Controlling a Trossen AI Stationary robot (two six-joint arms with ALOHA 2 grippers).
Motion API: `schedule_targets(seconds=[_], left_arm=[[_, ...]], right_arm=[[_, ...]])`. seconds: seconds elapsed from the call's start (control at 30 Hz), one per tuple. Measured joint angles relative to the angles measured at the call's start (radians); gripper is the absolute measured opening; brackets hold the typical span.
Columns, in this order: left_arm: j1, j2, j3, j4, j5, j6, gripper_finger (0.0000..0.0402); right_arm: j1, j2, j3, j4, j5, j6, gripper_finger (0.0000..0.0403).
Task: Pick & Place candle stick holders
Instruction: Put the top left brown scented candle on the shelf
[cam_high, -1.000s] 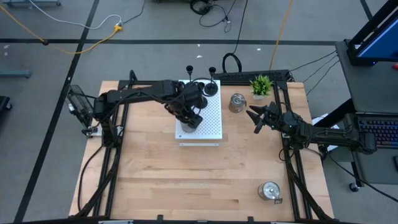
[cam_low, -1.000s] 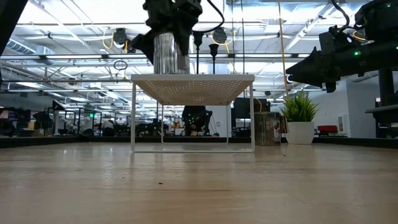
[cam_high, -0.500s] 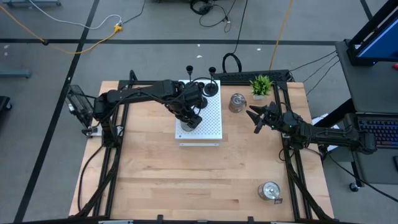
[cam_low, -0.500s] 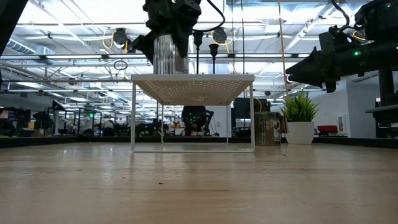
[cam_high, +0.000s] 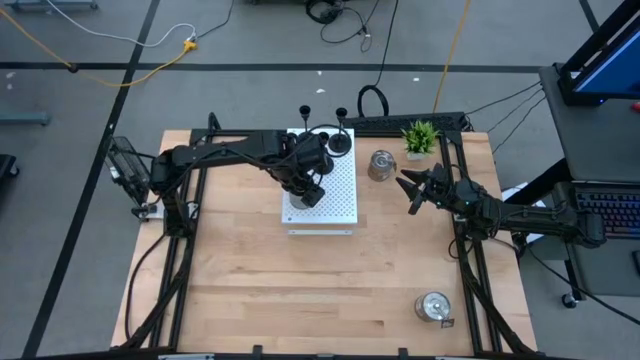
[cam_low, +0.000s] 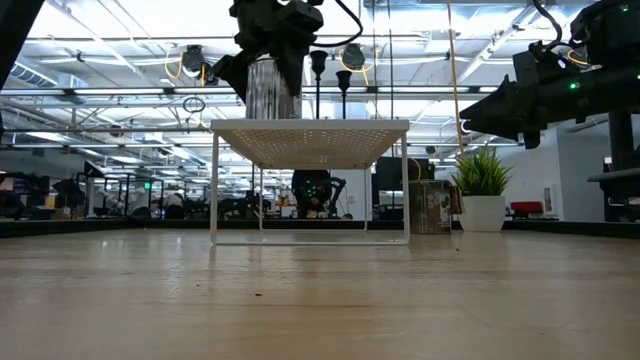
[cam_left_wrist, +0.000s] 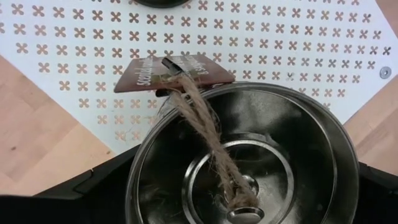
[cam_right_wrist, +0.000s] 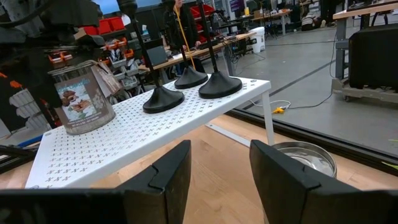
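Observation:
My left gripper (cam_high: 305, 190) is open around a silver-glass candle holder (cam_left_wrist: 242, 162) with a twine-tied brown tag (cam_left_wrist: 174, 73), over the near left part of the white perforated board (cam_high: 340, 195). In the right wrist view the holder (cam_right_wrist: 81, 99) stands upright with its bottom on the board. Three black holders (cam_right_wrist: 163, 98) (cam_right_wrist: 189, 78) (cam_right_wrist: 219, 86) stand on their round bases at the board's far end. A second silver holder (cam_high: 381, 165) stands on the table right of the board, a third (cam_high: 432, 307) at the near right. My right gripper (cam_high: 410, 190) is open and empty, right of the board. My left gripper is open around the silver holder's outer wall near the rim (cam_left_wrist: 134, 186), one finger on each side. The fingers come from above, pointing down. The holder stays upright, its open top up, its bottom on or just at the board.
A small green potted plant (cam_high: 420, 135) stands at the far right of the table, behind my right gripper. The board stands on thin legs (cam_low: 214, 185) with open room beneath. Bare wood (cam_high: 300, 290) lies in front of the board.

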Motion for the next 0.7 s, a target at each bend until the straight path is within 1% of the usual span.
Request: schedule_targets(seconds=[0.7], left_arm=[[-0.016, 0.000, 0.000, 0.001, -0.029, 0.059, 0.0398]], right_arm=[[0.000, 0.000, 0.000, 0.000, 0.000, 0.000, 0.0155]])
